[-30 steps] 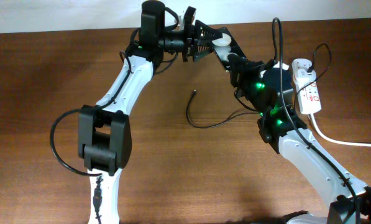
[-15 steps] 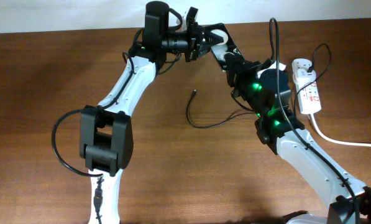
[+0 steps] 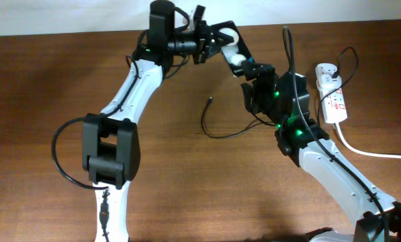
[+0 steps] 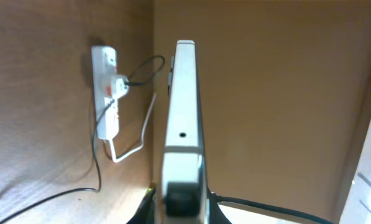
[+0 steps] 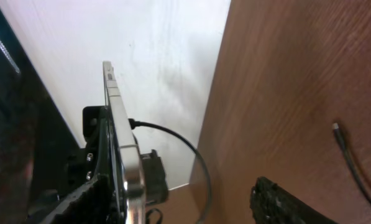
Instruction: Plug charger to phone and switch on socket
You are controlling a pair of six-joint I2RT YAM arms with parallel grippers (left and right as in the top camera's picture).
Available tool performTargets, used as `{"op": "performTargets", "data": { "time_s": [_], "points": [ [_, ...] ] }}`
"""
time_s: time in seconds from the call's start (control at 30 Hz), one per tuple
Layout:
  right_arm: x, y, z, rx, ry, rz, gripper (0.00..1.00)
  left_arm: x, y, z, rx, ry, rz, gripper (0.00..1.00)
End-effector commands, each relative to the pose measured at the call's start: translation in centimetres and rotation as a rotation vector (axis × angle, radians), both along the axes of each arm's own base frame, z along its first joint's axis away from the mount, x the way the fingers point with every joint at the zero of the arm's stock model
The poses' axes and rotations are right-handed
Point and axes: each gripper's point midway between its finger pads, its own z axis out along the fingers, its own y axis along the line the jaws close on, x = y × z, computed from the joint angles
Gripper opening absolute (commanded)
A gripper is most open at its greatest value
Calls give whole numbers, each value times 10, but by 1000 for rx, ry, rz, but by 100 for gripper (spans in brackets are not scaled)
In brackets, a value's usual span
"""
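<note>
Two grippers meet at the phone (image 4: pixel 184 112), left gripper (image 4: pixel 180 206) clenched on it, right gripper (image 5: pixel 188 193) spread open around it; the right has just let go, so the left can take it away.

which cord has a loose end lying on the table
The thin black charger cable: its plug tip lies free mid-table. The thick white cord runs from the socket off the right edge.

Phone (image 3: pixel 221 32) far centre, up off the counter (image 3: pixel 66 81); left claw (image 3: pixel 203 44) at its left, right claw (image 3: pixel 246 67) at its right, nearer. Charger cable (image 3: pixel 220 136) lies mid-counter. Socket (image 3: pixel 334 97) far right, adapter (image 3: pixel 326 70) on its far end.
</note>
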Motion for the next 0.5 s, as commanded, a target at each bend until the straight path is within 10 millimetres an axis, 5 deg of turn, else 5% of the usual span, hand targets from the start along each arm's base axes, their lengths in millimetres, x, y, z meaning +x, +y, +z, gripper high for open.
{"op": "performTargets", "data": {
  "time_s": [0.0,0.1,0.23,0.27,0.3,0.47],
  "points": [
    [-1,2,0,-137,-54,59,78,14,41,-17,48,35,53,0],
    [-11,-1,-25,-185,41,75,85,22,86,-36,106,31,97,0],
    [-17,-2,-37,-352,23,156,86,26,115,-45,131,39,126,0],
    [-22,-4,-45,-420,31,194,86,26,122,-45,131,42,131,0],
    [-28,-3,-54,-518,22,266,99,26,131,-42,112,34,123,0],
    [-45,-7,-76,-750,11,443,99,23,175,-33,49,1,110,0]
  ]
}}
